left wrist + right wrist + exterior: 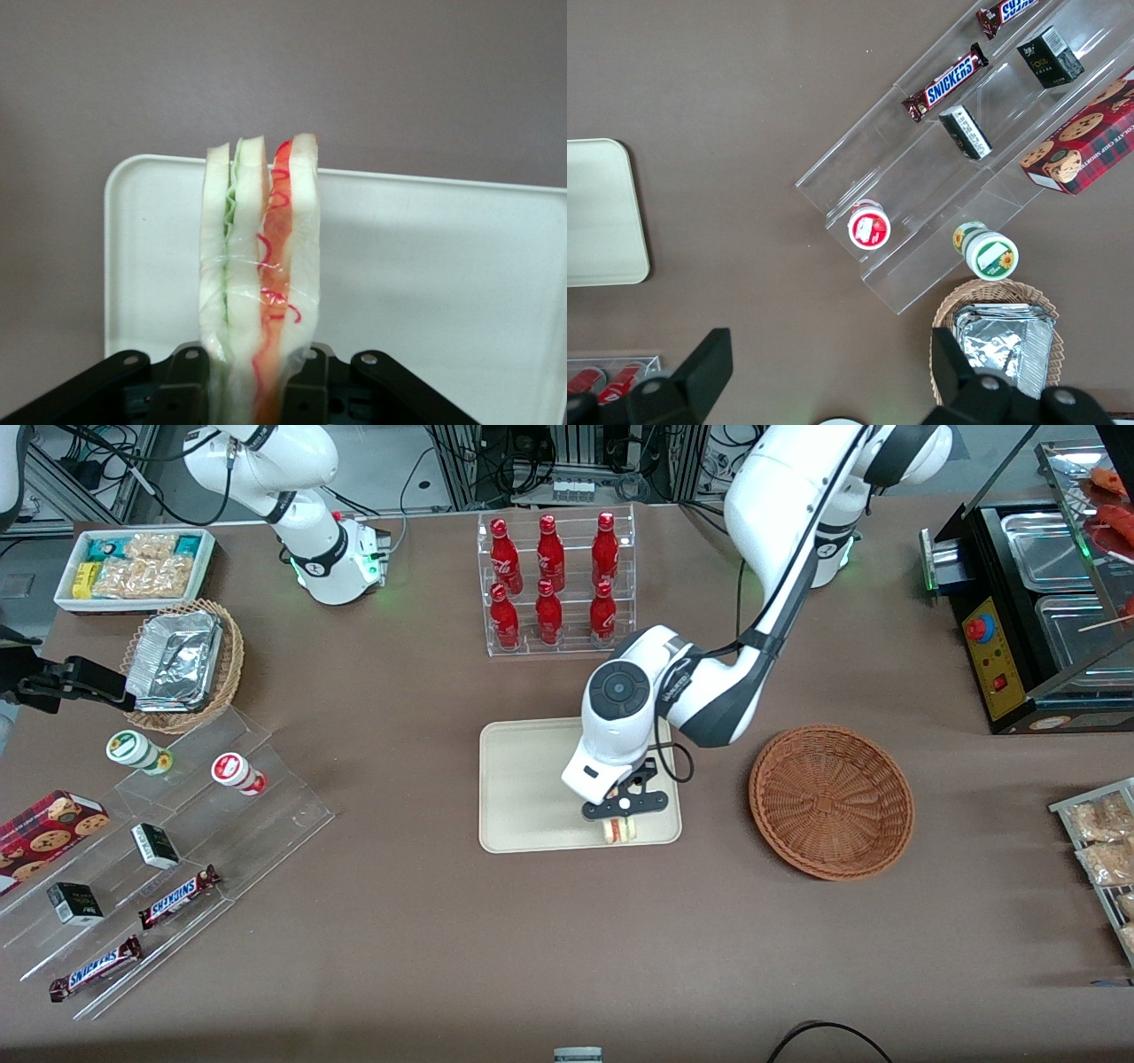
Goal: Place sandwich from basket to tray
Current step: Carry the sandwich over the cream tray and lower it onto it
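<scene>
A big white robot arm with black parts

The left arm is smooth, round and shiny white, with black bands at its joints. One joint has a dark round cap with a ring on it. A thin black cable runs along the arm and loops near the wrist. Its base glows green. The gripper, over the tray, is a flat black piece with small silver screws and two black fingers.
</scene>
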`<action>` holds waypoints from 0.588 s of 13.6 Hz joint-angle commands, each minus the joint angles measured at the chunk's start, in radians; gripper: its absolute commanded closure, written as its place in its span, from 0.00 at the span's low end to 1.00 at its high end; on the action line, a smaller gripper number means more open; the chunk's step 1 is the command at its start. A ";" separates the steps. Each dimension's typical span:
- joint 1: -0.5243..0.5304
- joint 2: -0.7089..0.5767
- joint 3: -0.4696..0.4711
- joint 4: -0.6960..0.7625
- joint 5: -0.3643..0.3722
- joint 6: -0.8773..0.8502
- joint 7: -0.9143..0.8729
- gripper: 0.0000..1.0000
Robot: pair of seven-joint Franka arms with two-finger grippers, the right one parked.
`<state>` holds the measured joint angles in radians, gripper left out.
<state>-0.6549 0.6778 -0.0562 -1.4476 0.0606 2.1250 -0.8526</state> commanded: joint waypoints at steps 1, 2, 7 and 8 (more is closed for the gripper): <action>-0.031 0.037 0.012 0.038 0.022 0.001 -0.014 1.00; -0.032 0.051 0.012 0.038 0.022 0.032 -0.016 1.00; -0.087 0.088 0.001 0.033 0.025 0.070 -0.020 1.00; -0.088 0.094 0.001 0.035 0.022 0.069 -0.020 1.00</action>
<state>-0.7145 0.7502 -0.0643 -1.4456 0.0661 2.1988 -0.8530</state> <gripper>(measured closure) 0.802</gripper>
